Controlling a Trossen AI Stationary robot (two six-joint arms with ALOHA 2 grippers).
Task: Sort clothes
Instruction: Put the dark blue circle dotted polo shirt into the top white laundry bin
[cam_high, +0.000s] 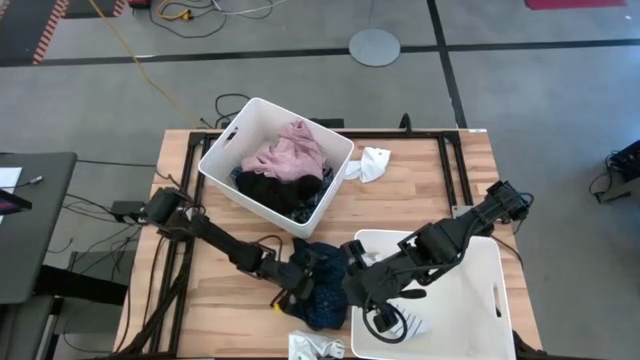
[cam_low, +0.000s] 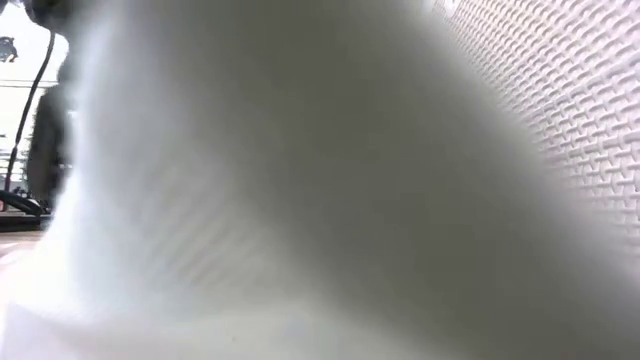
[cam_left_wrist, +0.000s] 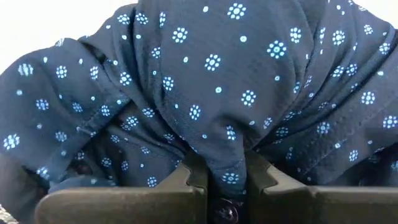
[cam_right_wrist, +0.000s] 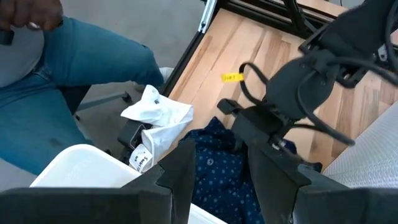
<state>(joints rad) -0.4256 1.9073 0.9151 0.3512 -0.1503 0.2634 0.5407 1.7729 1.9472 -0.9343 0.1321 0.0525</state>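
Note:
The navy dotted garment (cam_high: 322, 288) lies bunched on the table beside the left wall of the near right bin (cam_high: 470, 300). My left gripper (cam_high: 298, 280) is shut on it; the left wrist view is filled by the dotted cloth (cam_left_wrist: 205, 81). My right gripper (cam_high: 357, 285) hangs open over that bin's left rim, its fingers (cam_right_wrist: 180, 168) standing apart above the navy garment (cam_right_wrist: 214, 171) without touching it. A pink garment (cam_high: 290, 152) and a black garment (cam_high: 262, 187) lie in the far bin (cam_high: 222, 158). A striped sock (cam_high: 400, 323) lies in the near right bin. My left gripper pinches a raised fold of the navy dotted garment (cam_left_wrist: 227, 163) between its two fingers. The fingers come from the table's left, slanting down. The rest of the cloth lies bunched and slack on the table ahead of the fingers.
A white sock (cam_high: 372, 165) lies on the table right of the far bin. A white cloth with a tag (cam_right_wrist: 155, 118) lies at the table's near edge (cam_high: 315, 347). A person in jeans (cam_right_wrist: 68, 87) sits beyond the near edge. White material fills the low view (cam_low: 320, 180).

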